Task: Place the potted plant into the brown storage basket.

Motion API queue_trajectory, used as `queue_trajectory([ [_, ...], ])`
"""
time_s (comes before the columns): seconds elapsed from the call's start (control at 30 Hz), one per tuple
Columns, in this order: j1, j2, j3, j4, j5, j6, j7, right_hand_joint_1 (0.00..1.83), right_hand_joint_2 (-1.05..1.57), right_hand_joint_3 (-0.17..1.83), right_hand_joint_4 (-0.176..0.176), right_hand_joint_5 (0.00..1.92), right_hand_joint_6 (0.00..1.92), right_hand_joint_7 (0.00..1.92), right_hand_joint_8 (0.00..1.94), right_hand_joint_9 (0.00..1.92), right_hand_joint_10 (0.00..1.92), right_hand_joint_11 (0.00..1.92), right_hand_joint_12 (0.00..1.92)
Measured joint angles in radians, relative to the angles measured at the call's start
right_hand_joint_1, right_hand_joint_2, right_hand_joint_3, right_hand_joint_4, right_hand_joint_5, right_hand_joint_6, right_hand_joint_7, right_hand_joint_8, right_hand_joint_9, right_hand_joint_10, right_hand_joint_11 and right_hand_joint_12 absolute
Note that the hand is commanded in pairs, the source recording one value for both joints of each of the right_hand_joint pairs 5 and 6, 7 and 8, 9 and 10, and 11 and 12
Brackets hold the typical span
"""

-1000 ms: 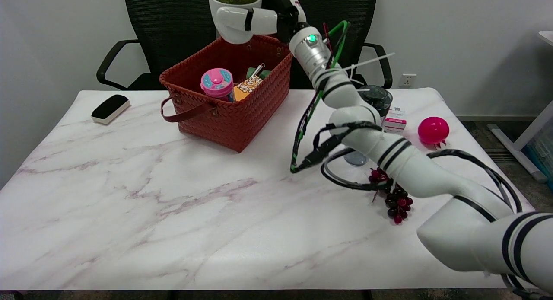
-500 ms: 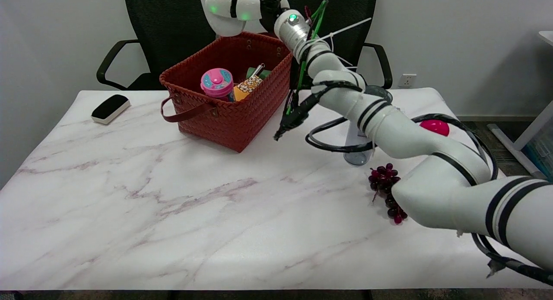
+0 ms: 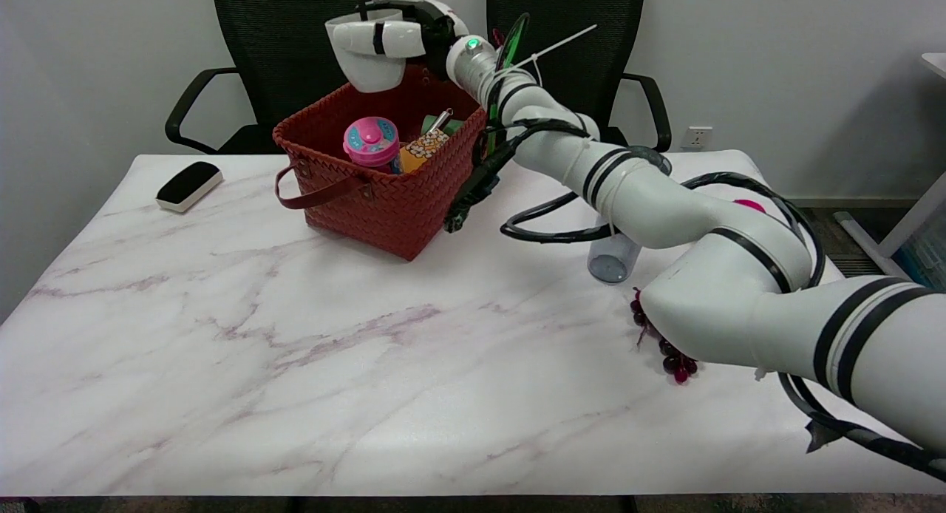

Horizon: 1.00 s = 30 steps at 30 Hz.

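A white table [image 3: 295, 365] with pink-grey marble lines is seen from above. Behind it a pale wall is seen, with one socket [image 3: 696, 137] low on the right. Two black chairs [image 3: 295, 47] are set at the far side.

One brown basket [image 3: 384, 165] is placed on the far part of the table, left of the middle. Inside it one pink cup [image 3: 371, 142], one orange packet [image 3: 421, 149] and something green are seen. One black and white block [image 3: 189, 185] is laid far to the left. On the right, one clear cup [image 3: 612, 258], one bunch of dark grapes [image 3: 669, 354] and one pink ball [image 3: 748, 203], mostly hidden, are found near the arm.

One white plant pot [image 3: 363, 58] is held up in the air, just over the far edge of the basket, tipped a little. The plant itself is cut off at the top. The pot is gripped by the right hand [image 3: 414, 31], with the fingers wrapped round its rim and side.
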Motion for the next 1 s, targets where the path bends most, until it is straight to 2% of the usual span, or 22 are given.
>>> queue_trajectory([
  [0.43,0.038,-0.039,0.000,-0.125,0.001,-0.047,0.000,1.27,1.11,0.50,0.000,0.87,0.87,1.13,1.13,1.14,1.14,0.96,0.96],
  [1.0,0.077,-0.040,0.010,-0.205,-0.002,-0.051,-0.001,1.22,1.22,0.52,0.000,0.92,0.92,1.17,1.17,1.18,1.18,0.99,0.99],
])
